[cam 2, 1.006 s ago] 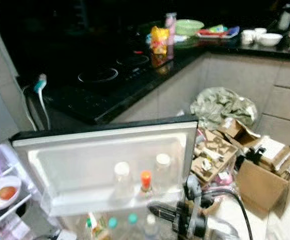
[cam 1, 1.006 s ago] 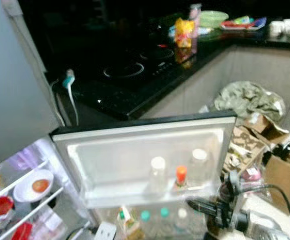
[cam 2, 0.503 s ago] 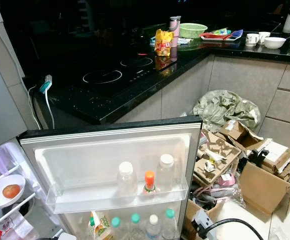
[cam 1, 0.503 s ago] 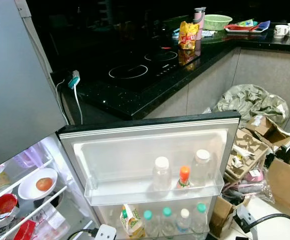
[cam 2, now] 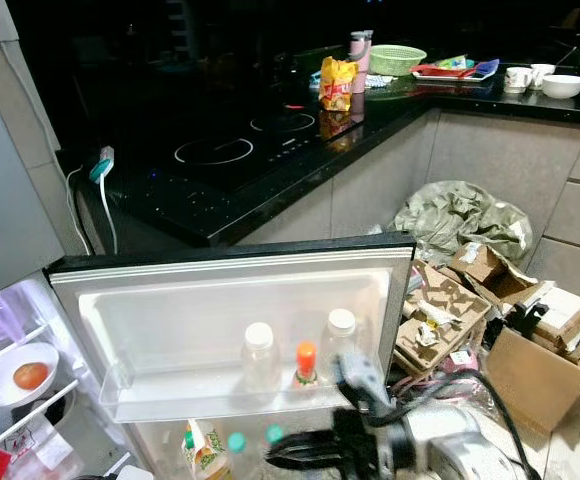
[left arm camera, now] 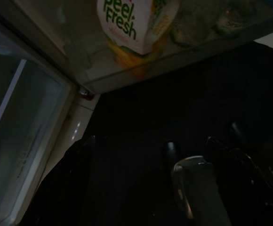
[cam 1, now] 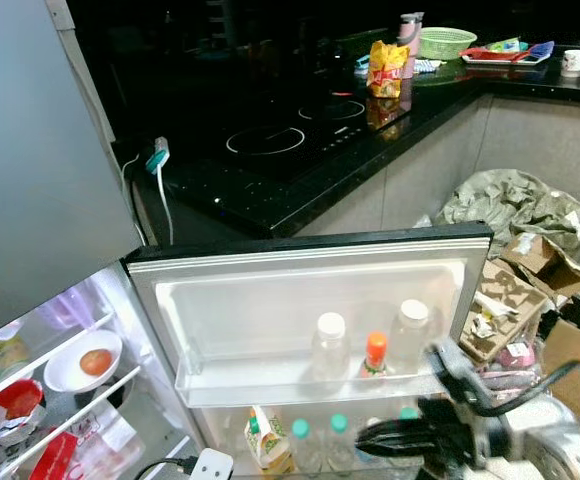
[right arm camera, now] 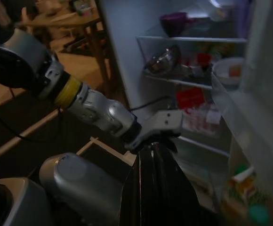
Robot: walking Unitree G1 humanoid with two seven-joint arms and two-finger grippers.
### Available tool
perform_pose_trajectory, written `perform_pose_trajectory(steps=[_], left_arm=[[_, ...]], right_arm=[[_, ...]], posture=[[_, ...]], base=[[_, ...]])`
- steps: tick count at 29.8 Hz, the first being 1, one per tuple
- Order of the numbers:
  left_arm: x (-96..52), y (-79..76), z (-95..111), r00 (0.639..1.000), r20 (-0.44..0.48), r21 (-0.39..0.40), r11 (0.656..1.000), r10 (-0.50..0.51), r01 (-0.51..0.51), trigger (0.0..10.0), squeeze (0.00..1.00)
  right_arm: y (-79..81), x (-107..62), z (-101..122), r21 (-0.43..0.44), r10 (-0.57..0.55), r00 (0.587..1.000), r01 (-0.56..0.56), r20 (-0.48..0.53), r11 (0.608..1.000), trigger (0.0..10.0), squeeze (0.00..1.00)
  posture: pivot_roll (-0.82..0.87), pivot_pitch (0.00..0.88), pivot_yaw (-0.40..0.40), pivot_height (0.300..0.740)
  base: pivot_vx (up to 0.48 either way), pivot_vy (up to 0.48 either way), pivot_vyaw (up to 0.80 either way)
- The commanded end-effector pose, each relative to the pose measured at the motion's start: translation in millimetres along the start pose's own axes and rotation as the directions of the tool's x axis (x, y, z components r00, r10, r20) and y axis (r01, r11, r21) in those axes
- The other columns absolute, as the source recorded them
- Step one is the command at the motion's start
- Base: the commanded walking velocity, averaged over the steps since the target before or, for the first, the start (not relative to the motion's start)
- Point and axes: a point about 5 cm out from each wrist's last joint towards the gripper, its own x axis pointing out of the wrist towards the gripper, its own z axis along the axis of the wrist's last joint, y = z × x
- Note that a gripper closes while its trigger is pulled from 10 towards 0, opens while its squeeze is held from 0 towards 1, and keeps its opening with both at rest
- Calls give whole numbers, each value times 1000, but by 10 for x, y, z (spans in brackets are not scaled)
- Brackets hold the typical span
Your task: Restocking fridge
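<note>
The fridge door (cam 1: 300, 300) stands open towards me. Its upper door shelf (cam 1: 260, 378) holds two clear white-capped bottles (cam 1: 328, 345) and a small orange-capped bottle (cam 1: 374, 352). On the shelf below stand a juice carton (cam 1: 263, 440) and several teal-capped bottles (cam 1: 300, 436). My right gripper (cam 1: 370, 437) is blurred at the lower right, in front of that lower shelf, pointing left; its fingers (right arm camera: 151, 155) lie together with nothing between them. The white wrist piece of my left arm (cam 1: 210, 464) pokes in at the bottom edge. The dark left wrist view looks at the carton (left arm camera: 136, 23).
Inside the fridge, a white bowl (cam 1: 83, 362) with a red fruit sits on a glass shelf. Behind the door runs a black hob counter (cam 1: 270, 150) with a yellow bag (cam 1: 388, 68). Cardboard boxes (cam 1: 530, 265) and a crumpled grey-green bag (cam 1: 510, 205) crowd the floor at right.
My right gripper, low at the right a second ago and out of view half a second ago, is back in front of the lower door shelf. The camera has shifted slightly.
</note>
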Motion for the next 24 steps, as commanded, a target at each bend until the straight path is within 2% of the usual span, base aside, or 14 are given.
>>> perform_pose_trajectory(steps=[1,3,4,6,10,13,15,17,18,20,24], left_arm=[[-20,33,-39,1000,-21,13,1000,6,-6,10000,0],[-12,8,-30,1000,-12,9,1000,-1,2,10000,0],[-12,8,-30,1000,-12,9,1000,-1,2,10000,0],[-8,-14,-10,1000,6,19,1000,-16,16,10000,0],[-1,-48,11,999,10,70,996,-51,51,10000,0],[-1,-49,10,999,9,71,996,-51,51,10000,0],[-2,-51,8,999,8,69,996,-52,51,10000,0],[-2,-53,6,999,8,69,996,-53,52,10000,0],[-3,-56,8,999,12,70,996,-53,52,10000,0],[-3,-56,8,999,12,70,996,-53,52,10000,0],[-4,-59,41,997,39,74,996,-60,57,10000,0]], right_arm=[[12,47,45,-47,1,1000,-2,-17,999,10000,0],[-36,112,71,-141,-34,991,15,-128,990,10000,0],[-36,112,71,-141,-34,991,15,-128,990,10000,0],[-110,171,73,-212,-97,978,56,-186,976,10000,0],[-228,273,113,-302,-187,961,120,-205,946,10000,0],[-278,322,125,-336,-223,952,144,-208,931,10000,0],[-371,386,153,-387,-291,937,199,-195,900,10000,0],[-406,414,164,-400,-313,931,219,-188,890,10000,0],[-476,451,169,-429,-359,915,253,-185,867,10000,0],[-476,451,169,-429,-359,915,253,-185,867,10000,0],[-570,476,132,-476,-412,887,275,-210,835,10000,0]], posture=[[-55,121,60,740],[-60,122,58,740],[-60,122,58,740],[-61,124,57,740],[-58,124,55,740],[-57,125,55,740],[-57,126,56,740],[-56,126,56,740],[-56,126,56,740],[-56,126,56,740],[-53,123,54,740]], base=[[0,0,0],[0,0,0],[0,0,0],[0,0,0],[0,0,0],[0,0,0],[0,0,0],[0,0,0],[0,0,0],[0,0,0],[0,0,0]])
